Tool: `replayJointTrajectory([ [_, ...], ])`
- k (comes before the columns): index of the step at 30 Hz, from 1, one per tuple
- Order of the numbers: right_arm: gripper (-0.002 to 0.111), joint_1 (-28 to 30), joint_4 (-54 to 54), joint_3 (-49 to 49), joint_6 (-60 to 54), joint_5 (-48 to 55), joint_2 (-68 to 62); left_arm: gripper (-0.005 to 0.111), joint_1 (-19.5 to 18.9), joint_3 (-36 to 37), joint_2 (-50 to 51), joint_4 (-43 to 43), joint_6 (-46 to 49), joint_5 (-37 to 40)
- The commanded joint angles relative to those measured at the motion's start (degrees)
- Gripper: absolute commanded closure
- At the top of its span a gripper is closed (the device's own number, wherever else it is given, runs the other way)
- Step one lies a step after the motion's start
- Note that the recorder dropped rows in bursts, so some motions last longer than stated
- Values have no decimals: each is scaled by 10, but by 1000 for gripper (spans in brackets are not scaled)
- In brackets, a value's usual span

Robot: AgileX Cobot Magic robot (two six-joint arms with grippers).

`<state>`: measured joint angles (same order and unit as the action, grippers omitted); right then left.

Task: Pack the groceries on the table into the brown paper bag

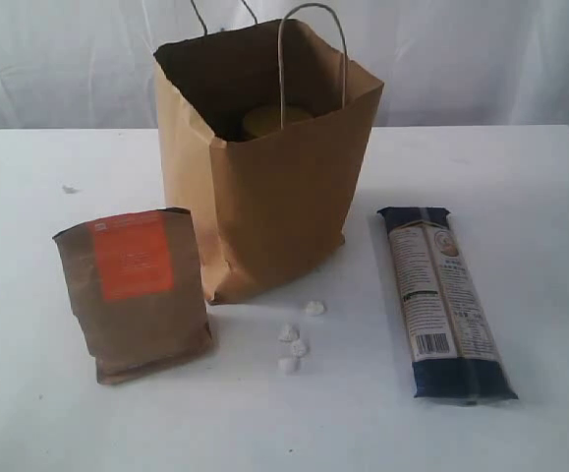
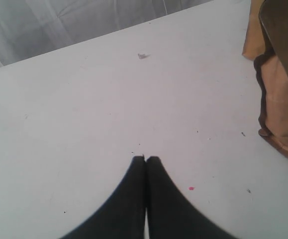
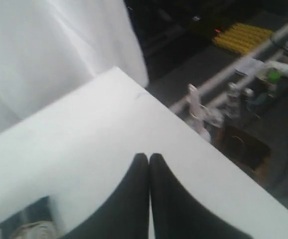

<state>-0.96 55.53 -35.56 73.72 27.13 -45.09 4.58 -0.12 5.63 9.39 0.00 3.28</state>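
The brown paper bag (image 1: 269,167) stands open at the middle back of the white table (image 1: 520,197), with a yellow lid (image 1: 276,120) showing inside it. A brown pouch with an orange label (image 1: 135,293) stands upright to the bag's front left. The long dark pasta packet (image 1: 444,300) lies flat on the right. Neither arm shows in the exterior view. My left gripper (image 2: 145,158) is shut and empty over bare table, with the brown pouch (image 2: 281,94) off to one side. My right gripper (image 3: 149,156) is shut and empty above the table corner; an end of the pasta packet (image 3: 29,221) shows nearby.
Several tiny white crumbs (image 1: 295,344) lie in front of the bag. White curtains (image 1: 68,59) hang behind the table. Past the table edge (image 3: 193,132) in the right wrist view are dark floor, lab clutter and a yellow rack (image 3: 242,37).
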Motion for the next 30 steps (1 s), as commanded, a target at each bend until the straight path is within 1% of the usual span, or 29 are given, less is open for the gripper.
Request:
replayJointTrajectory([
  [1,108,3,-49,44,-102,-79,155,107,3,1,-3,0,0,-3],
  [8,108,3,-56,49,-105,-58,349,107,3,1,-3,0,0,-3],
  [13,108,3,-56,49,-105,-58,446,107,3,1,-3,0,0,-3],
  [23,108,4,-47,51,-105,-54,451,107,2,1,-3,0,0,-8],
  [25,108,17,-47,70,-106,-58,451,107,2,1,-3,0,0,-8],
  [27,108,43,-47,90,-113,-34,451,107,2,1,-3,0,0,-8],
  [30,108,86,-62,121,-169,-44,451,107,2,1,-3,0,0,-8],
])
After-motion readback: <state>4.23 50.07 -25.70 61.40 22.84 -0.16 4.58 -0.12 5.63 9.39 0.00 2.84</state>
